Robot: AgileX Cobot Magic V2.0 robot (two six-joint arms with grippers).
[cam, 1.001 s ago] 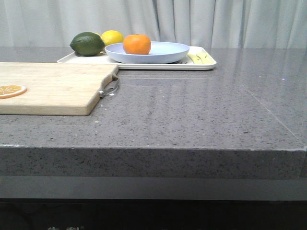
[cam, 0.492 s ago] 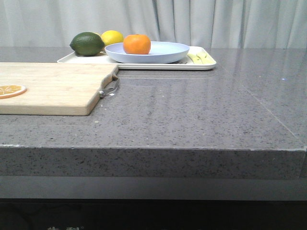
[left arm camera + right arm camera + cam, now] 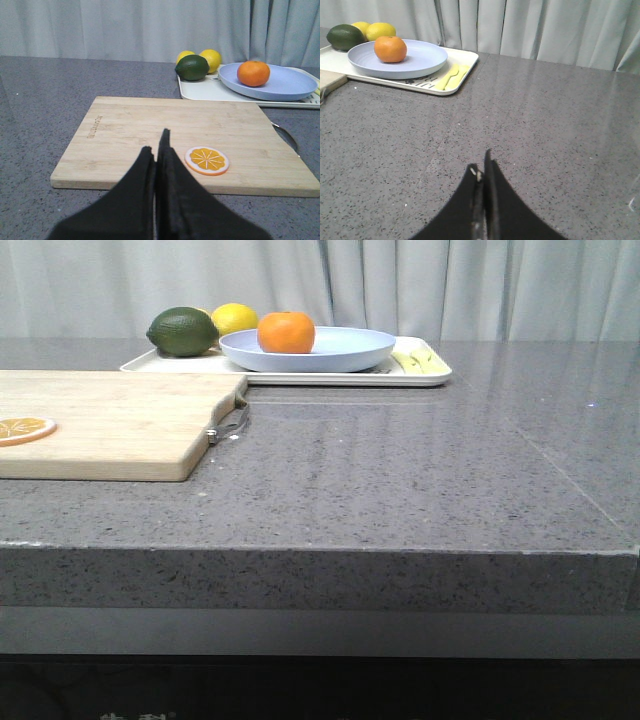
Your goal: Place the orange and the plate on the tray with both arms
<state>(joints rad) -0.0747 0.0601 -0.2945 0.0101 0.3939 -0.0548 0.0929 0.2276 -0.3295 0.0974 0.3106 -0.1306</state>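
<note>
The orange [image 3: 286,332] sits in the pale lavender-blue plate [image 3: 345,348], which rests on the cream-white tray [image 3: 425,375] at the back of the counter. They also show in the left wrist view, the orange [image 3: 253,73], the plate [image 3: 290,85], the tray [image 3: 200,90], and in the right wrist view, the orange [image 3: 390,49], the plate [image 3: 422,60], the tray [image 3: 465,62]. My left gripper [image 3: 156,145] is shut and empty over the near edge of the cutting board. My right gripper [image 3: 481,165] is shut and empty over bare counter. Neither arm shows in the front view.
A wooden cutting board [image 3: 120,420] with a metal handle [image 3: 232,426] lies front left, an orange slice [image 3: 22,428] on it. A dark green avocado [image 3: 182,331] and a lemon [image 3: 234,318] sit on the tray's left. Yellow cutlery [image 3: 451,76] lies on its right end. Curtains hang behind.
</note>
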